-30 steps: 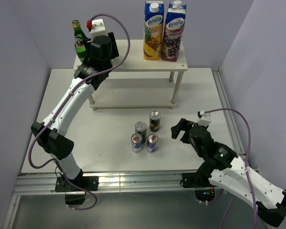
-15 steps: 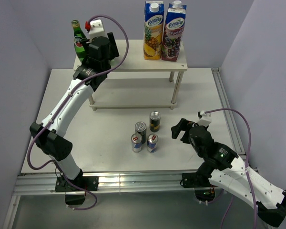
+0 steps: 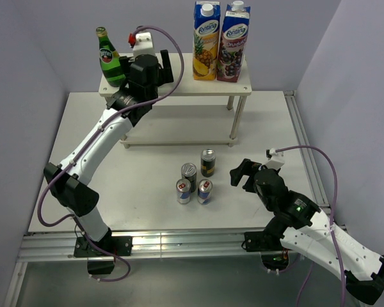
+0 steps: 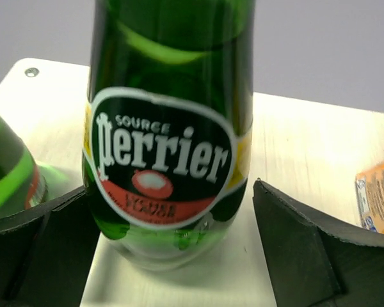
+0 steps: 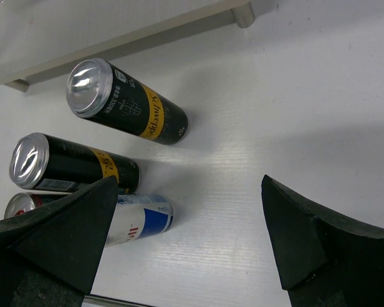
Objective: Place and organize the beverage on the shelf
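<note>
Beverages are split two ways in the overhead view. One green bottle [image 3: 108, 59] stands at the 9 o'clock end of the shelf [image 3: 185, 85], on its top board. The left gripper [image 3: 148, 65] is just beside the bottle at its 3 o'clock, and two juice cartons [image 3: 220, 41] fill the 3 o'clock end. On the table [image 3: 275, 128], at the shelf's 6 o'clock, two dark slim cans [image 3: 208, 162] and two blue-silver cans [image 3: 184, 190] stand upright in a tight cluster. The right gripper [image 3: 242, 174] hovers at their 3 o'clock, spread and empty. From the left wrist, a second green bottle [image 4: 169, 147] stands upright on the board between the fingers [image 4: 294, 249], which are released. A clear gap shows on the right, and whether the left one touches glass cannot be told. The other bottle's flank shows at the 9 o'clock edge. From the right wrist, wide-apart fingers frame the cans and touch none. By this, both bottles look placed and four cans are left to shelve.
</note>
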### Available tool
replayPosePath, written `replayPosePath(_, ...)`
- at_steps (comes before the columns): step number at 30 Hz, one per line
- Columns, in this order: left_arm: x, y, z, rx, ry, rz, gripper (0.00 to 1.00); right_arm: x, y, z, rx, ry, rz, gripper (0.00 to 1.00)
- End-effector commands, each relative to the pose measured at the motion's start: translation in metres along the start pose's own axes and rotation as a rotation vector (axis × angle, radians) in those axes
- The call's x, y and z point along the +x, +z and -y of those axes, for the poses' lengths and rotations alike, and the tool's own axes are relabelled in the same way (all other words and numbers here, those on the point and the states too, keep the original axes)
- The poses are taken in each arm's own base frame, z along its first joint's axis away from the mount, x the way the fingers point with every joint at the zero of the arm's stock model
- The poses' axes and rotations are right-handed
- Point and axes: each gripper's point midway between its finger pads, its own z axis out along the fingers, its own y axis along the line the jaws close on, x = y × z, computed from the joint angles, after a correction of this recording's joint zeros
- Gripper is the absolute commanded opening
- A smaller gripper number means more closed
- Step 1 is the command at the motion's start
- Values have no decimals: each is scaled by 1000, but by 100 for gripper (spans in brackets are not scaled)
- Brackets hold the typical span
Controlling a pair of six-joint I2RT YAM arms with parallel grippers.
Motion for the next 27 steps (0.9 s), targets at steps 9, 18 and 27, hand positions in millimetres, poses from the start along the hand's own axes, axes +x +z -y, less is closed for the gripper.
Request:
replayPosePath(9,9,-27,0,-9,29,-19,99,-6,-1,-2,-13,19,37,100)
replayPosePath(18,11,-50,-25,-82,20,-16,99,-6,-1,-2,-14,21,38,100)
replayPosePath(27,34,-51,-23,-97,36,-16,99,-7,-2,-2,-15,25,39,100)
